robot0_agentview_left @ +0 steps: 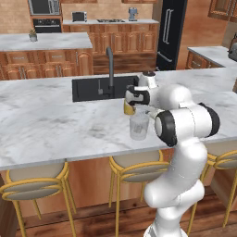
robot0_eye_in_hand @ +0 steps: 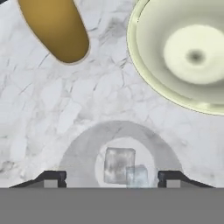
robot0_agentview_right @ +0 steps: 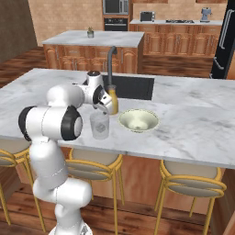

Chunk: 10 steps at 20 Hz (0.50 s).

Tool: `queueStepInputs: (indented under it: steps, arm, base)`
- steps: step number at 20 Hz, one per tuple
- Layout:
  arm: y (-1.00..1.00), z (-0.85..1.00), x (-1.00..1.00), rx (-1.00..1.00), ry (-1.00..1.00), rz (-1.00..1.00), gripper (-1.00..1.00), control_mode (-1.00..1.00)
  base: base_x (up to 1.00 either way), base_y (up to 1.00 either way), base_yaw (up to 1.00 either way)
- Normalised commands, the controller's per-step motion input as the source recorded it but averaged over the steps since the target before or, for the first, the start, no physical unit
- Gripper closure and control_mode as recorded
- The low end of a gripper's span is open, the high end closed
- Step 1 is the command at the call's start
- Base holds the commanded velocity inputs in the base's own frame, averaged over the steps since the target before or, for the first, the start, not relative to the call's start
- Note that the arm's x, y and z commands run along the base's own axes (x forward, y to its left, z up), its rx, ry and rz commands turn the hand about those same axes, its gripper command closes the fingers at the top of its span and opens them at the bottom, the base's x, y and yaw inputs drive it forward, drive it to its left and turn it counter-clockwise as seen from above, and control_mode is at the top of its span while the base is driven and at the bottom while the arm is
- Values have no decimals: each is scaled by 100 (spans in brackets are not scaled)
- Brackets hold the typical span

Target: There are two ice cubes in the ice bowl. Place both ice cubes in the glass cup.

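Two ice cubes (robot0_eye_in_hand: 124,168) lie at the bottom of the glass cup (robot0_eye_in_hand: 117,153), seen in the hand view at 6 o'clock, directly below my gripper (robot0_eye_in_hand: 112,178). My jaws stand spread wide and pinch nothing; one fingertip shows on each side of the cup's mouth. The ice bowl (robot0_eye_in_hand: 144,65) sits at 2 o'clock in that view, and I see no cube left in it. An orange bottle (robot0_eye_in_hand: 54,28) stands at 11 o'clock, near the cup but apart from it. From the right base view, the glass cup (robot0_agentview_right: 99,125) stands on the marble counter (robot0_agentview_right: 193,119) just beside the ice bowl (robot0_agentview_right: 138,120), which lies at its 3 o'clock. I judge the placing done. To finish well, I should rise straight up with jaws kept apart, so that neither fingertip clips the cup's rim or the bottle.
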Motion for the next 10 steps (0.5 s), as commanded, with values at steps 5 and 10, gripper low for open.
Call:
queueStepInputs:
  steps: [5, 10]
  arm:
    - [0, 87, -79, 0, -22, 0, -100, -100]
    - [13, 43, -100, -1, -4, 5, -100, -100]
  base:
    - [0, 0, 0]
    - [0, 0, 0]
